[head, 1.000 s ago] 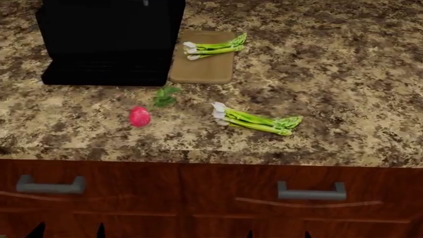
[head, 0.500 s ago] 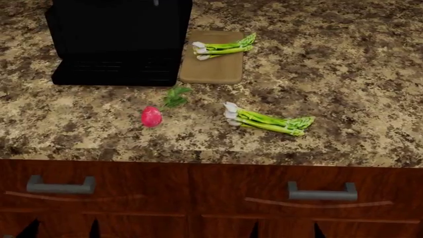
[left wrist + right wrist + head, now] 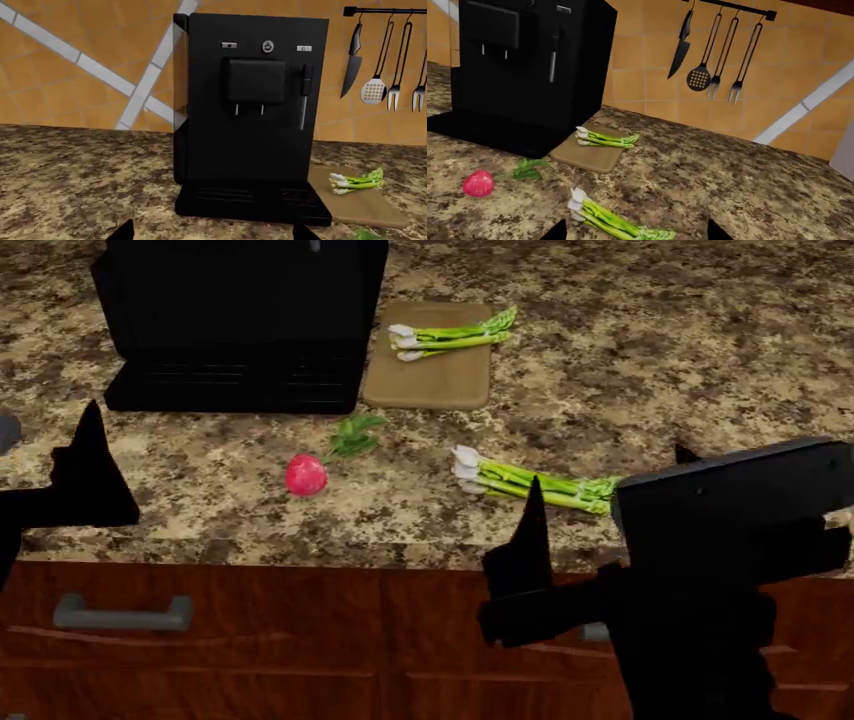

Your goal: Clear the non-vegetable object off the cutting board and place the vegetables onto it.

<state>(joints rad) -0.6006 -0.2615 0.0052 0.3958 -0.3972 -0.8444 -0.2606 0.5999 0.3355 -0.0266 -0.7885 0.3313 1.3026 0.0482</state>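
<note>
The tan cutting board (image 3: 427, 375) lies on the counter right of a black machine. One asparagus bundle (image 3: 447, 337) lies across its far end. A second asparagus bundle (image 3: 527, 483) lies on the counter nearer the front edge. The pink-red radish (image 3: 306, 475) lies left of it, its green leaves (image 3: 354, 433) towards the board. My right gripper (image 3: 610, 466) is open, hovering over the front edge by the near bundle (image 3: 614, 220). My left gripper (image 3: 212, 232) is open and empty, facing the machine, at the head view's left edge. Nothing else shows on the board (image 3: 590, 155).
A big black coffee machine (image 3: 240, 320) stands at the back left, touching the board's left side. A wall rail with a knife and utensils (image 3: 720, 50) hangs behind the counter. Wooden drawers with grey handles (image 3: 120, 615) lie below the counter's front edge.
Both arms have come up into the head view, the left at the left edge and the right over the front edge. The head view shifted slightly earlier. The vegetables have not moved.
</note>
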